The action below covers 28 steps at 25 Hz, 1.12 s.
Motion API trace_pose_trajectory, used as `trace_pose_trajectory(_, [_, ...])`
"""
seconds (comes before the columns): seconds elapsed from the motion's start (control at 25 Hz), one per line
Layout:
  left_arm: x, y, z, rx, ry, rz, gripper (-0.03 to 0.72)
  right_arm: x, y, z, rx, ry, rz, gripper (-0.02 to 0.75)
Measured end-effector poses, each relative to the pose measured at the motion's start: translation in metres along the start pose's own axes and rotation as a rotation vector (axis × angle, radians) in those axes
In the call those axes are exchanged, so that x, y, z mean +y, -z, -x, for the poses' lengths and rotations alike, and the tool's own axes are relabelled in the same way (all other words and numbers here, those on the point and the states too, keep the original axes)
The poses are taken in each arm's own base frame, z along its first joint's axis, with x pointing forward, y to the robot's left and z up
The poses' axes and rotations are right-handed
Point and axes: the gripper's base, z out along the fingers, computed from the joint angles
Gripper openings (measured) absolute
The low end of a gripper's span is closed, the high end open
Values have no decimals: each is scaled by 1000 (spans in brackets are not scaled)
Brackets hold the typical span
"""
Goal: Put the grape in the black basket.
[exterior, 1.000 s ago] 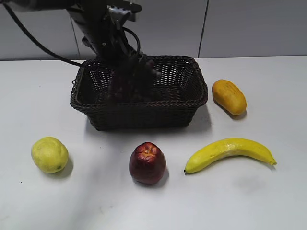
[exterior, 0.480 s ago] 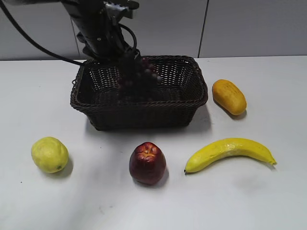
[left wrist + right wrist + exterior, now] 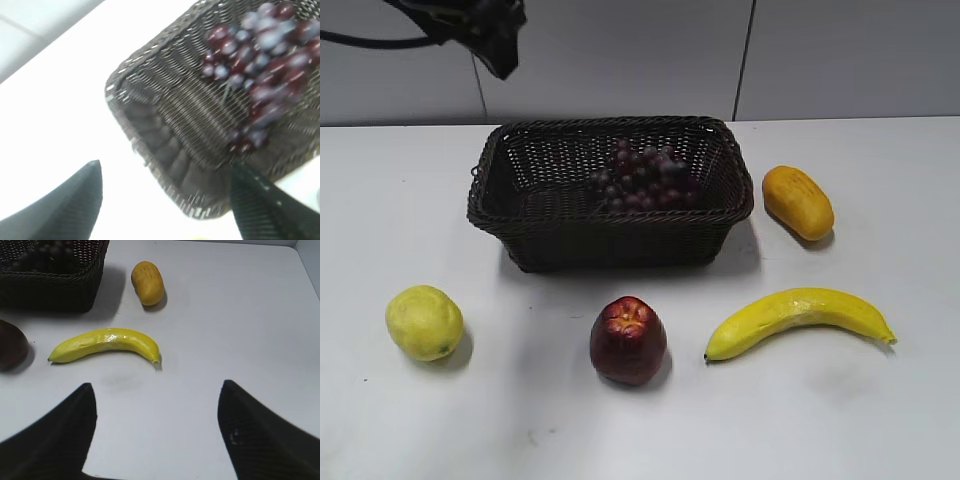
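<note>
Grape (image 3: 642, 176) lying inside black basket (image 3: 520, 215) near counter's far edge, toward basket's right half; left gripper (image 3: 165, 200) hanging above, fingers spread wide, gripping nothing; right gripper (image 3: 156, 432) likewise agape, empty, hovering over counter's near right; placement apparently done; only retreat remaining

Your widest open table (image 3: 880, 420) lies at 9 o'clock from the black basket (image 3: 610, 235). Its front approach is fenced by the lemon (image 3: 424, 322) at 7, apple (image 3: 628, 340) at 6, banana (image 3: 798, 318) at 5; the papaya (image 3: 798, 202) blocks 3.
</note>
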Motion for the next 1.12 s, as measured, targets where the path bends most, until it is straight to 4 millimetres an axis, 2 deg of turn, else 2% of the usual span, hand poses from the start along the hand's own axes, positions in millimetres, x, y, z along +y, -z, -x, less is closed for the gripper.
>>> trace_pose_trajectory(0.12, [9,24,-8,-3,42,33,585,0,0,0,0,0,0,572])
trace_pose_trajectory(0.32, [37,34,-32,24,151,75,585,0,0,0,0,0,0,572])
trace_pose_trajectory(0.44, [52,33,-59,83,213,94,585,0,0,0,0,0,0,572])
trace_pose_trajectory(0.6, [58,36,-113,175,301,101,580,0,0,0,0,0,0,572])
trace_pose_trajectory(0.76, [47,43,-175,180,412,80,575,0,0,0,0,0,0,572])
trace_pose_trajectory(0.92, [24,49,-230,161,468,71,575,0,0,0,0,0,0,572])
trace_pose_trajectory(1.12, [-6,68,-282,65,471,87,567,0,0,0,0,0,0,572])
